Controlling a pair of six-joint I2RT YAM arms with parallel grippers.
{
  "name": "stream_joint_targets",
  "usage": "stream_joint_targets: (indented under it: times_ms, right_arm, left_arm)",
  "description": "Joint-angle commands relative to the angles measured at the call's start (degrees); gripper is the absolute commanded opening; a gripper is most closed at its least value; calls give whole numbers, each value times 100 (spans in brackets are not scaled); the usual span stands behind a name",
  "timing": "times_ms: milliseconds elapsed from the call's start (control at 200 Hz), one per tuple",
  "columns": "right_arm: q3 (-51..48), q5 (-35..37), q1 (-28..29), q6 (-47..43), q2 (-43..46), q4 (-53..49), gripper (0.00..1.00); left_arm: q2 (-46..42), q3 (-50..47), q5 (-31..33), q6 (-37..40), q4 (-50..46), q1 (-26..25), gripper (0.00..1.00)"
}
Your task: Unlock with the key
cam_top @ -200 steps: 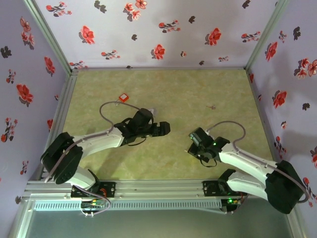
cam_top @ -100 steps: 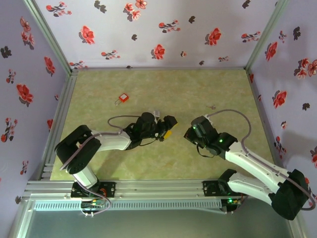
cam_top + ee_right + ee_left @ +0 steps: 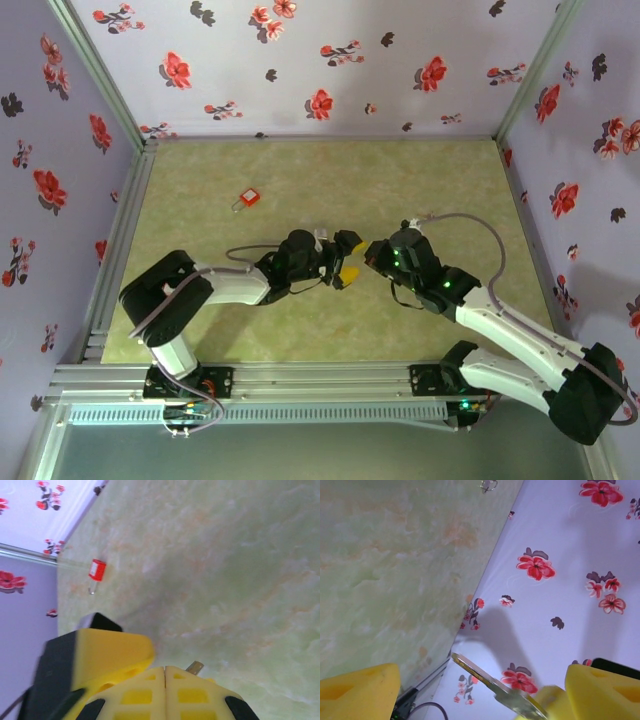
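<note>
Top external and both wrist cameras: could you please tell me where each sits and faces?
Top external: above and behind the bases, overlooking the table; left pincer and right pincer nearly meet.
Left wrist: on that arm, faces across the table to a floral wall; its spread fingers flank the key.
Right wrist: likewise mounted, faces the table; its shut fingers grip the key.
Shared: red padlock in top external and right wrist.

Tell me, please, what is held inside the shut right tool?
The key: a short metal end pokes out between the right tool's yellow pads. The part clamped between the pads is covered, so how much of it sits inside cannot be seen.
</note>
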State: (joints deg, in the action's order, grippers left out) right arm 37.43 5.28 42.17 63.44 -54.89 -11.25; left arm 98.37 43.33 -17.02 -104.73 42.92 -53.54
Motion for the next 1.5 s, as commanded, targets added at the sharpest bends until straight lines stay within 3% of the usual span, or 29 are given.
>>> stream_joint_targets:
  times_ms: [0, 185, 905, 1120, 1305, 1490]
  right_arm:
    - [-147, -205, 78, -51, 141, 716, 0]
    - [-288, -536, 206, -192, 153, 1116, 0]
    - [-684, -721, 414, -384, 363, 1252, 0]
    - [-719, -739, 412, -507, 400, 1186, 0]
    - [-761, -730, 414, -574, 433, 1144, 0]
    - [-781, -719, 415, -655, 495, 1151, 0]
  left_arm:
    - [170, -11, -96, -463, 528, -34, 86]
    - [349, -6, -4, -711, 877, -12, 83]
    - [67, -17, 24, -382, 568, 389, 37]
    - [52, -44, 25, -296, 524, 449, 21]
    - [-10, -26, 19, -155, 307, 484, 0]
    - [-197, 21, 21, 90, -42, 536, 0]
